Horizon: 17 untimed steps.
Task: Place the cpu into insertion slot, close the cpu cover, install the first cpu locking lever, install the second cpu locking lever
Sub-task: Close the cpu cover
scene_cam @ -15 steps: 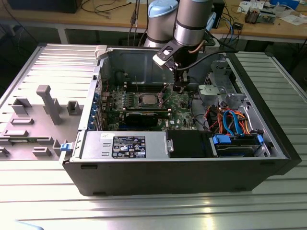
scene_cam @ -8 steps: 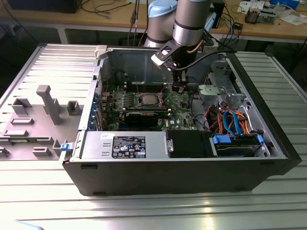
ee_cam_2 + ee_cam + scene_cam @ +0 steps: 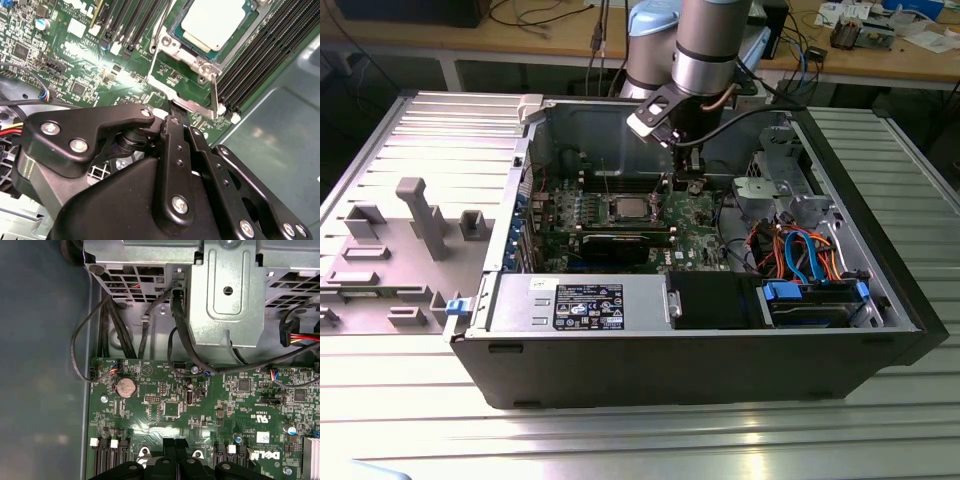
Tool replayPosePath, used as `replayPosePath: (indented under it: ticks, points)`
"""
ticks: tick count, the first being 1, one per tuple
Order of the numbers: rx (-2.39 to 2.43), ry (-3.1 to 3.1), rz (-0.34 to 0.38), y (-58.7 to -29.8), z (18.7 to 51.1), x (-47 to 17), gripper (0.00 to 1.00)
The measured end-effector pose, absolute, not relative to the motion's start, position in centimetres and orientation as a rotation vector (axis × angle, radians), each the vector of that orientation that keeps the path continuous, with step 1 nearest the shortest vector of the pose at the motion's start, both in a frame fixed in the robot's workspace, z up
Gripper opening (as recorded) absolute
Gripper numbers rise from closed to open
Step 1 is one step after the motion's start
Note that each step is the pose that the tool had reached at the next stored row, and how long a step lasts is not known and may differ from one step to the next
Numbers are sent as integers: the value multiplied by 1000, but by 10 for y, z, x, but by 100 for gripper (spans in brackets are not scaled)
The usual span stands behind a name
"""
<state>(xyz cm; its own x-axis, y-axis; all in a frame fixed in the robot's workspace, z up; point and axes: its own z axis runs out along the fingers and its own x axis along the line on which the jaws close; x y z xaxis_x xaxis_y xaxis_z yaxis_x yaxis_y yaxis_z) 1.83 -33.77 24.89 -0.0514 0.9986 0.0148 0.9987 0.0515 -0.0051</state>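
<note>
gripper (image 3: 182,122) was pinched together, empty, beside cpu cover (image 3: 172,47), exterior view centre. your risk: tips slipped off frame, gouged board (image 3: 95,60).

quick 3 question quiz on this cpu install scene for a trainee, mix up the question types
1. True or false: the cpu lies in the insertion slot.
2. In the second wrist view, the gripper is nearest to: a) the cpu cover b) the power supply c) the drive cage.
3. Fill in: the fingers are ___ (open/shut).

Key: 1 true; 2 a; 3 shut.
</note>
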Motion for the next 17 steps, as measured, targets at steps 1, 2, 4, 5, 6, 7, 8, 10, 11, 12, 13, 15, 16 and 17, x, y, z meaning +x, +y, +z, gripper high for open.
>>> replayPosePath:
  ticks: [1,2,4,5,6,7,8,10,11,12,13,15,16,17]
  points:
    - [-2154,-2267,-10,-338,249,17,11]
    - [-2154,-2267,-10,-338,249,17,11]
    - [-2154,-2267,-10,-338,249,14,11]
    - [-2154,-2267,-10,-338,249,13,11]
    - [-2154,-2267,-10,-338,249,12,11]
    - [-2154,-2267,-10,-338,249,11,11]
    - [-2154,-2267,-10,-338,249,10,11]
    - [-2154,-2267,-10,-338,248,7,11]
    - [-2154,-2267,-10,-338,248,7,11]
    - [-2154,-2267,-10,-338,248,6,11]
    - [-2153,-2268,-10,-338,248,6,11]
    - [-2154,-2267,-10,-338,248,6,11]
    - [-2154,-2267,-10,-338,248,6,11]
    - [-2154,-2267,-10,-338,248,6,11]
